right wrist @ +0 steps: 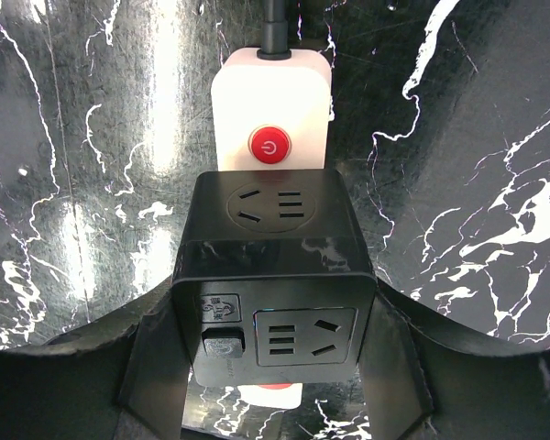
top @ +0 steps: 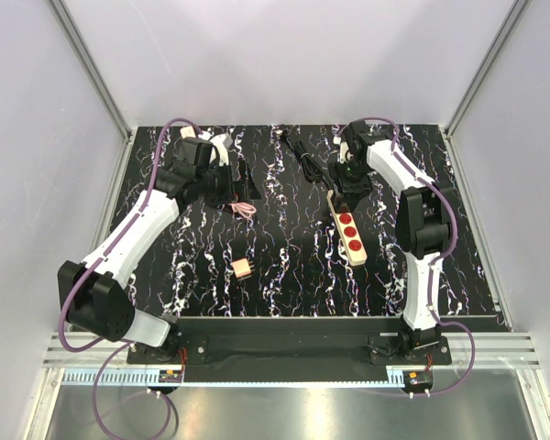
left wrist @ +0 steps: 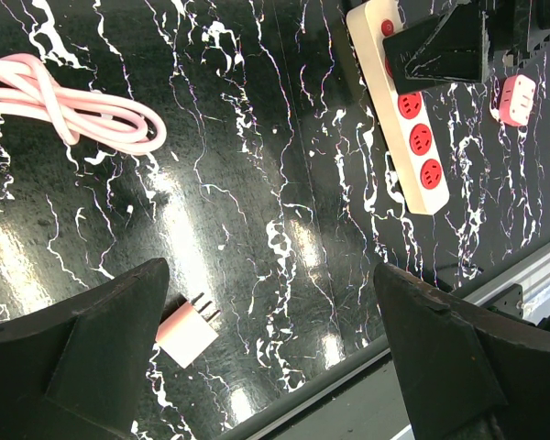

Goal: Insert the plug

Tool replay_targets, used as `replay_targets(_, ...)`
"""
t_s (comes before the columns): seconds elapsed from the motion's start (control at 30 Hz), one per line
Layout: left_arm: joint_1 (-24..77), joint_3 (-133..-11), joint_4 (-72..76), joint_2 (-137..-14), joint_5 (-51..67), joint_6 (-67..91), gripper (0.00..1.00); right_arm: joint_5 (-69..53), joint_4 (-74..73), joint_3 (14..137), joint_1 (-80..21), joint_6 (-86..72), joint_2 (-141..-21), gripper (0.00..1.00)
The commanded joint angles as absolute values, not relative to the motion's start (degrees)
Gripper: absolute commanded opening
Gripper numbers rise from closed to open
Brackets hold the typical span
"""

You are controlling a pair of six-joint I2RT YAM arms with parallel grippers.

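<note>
Nearest the bases a small pink block (top: 242, 268) lies loose on the table. Beyond it the right gripper (right wrist: 275, 367) is closed partway on the black cube plug (right wrist: 273, 266), which sits over the power strip (top: 353, 240) just beside its red switch (right wrist: 269, 145). Whether the pins are home cannot be told. Misaligned pins could tilt the cube or shove the unbraced strip. Far left, the left gripper (left wrist: 268, 273) gapes wide and empty beside a coiled pink cable (left wrist: 188, 332).

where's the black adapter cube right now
In the right wrist view the black adapter cube is in the right gripper, over the white power strip, right beside its red switch.
</note>
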State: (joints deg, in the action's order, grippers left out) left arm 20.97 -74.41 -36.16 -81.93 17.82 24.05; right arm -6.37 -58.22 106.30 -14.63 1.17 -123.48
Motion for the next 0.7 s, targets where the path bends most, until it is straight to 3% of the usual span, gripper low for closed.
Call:
replay_targets(0.0, 20.6, -74.2, -33.5, -81.1, 18.9, 24.4, 0.99, -3.3, -57.0, 103.0, -14.7, 1.4, -125.3, 0.00)
replay_targets(0.67, 20.4, -74.0, -33.2, -81.3, 19.0, 24.6, 0.99, 0.9, -53.2, 95.4, -19.0, -1.6, -129.8, 0.00)
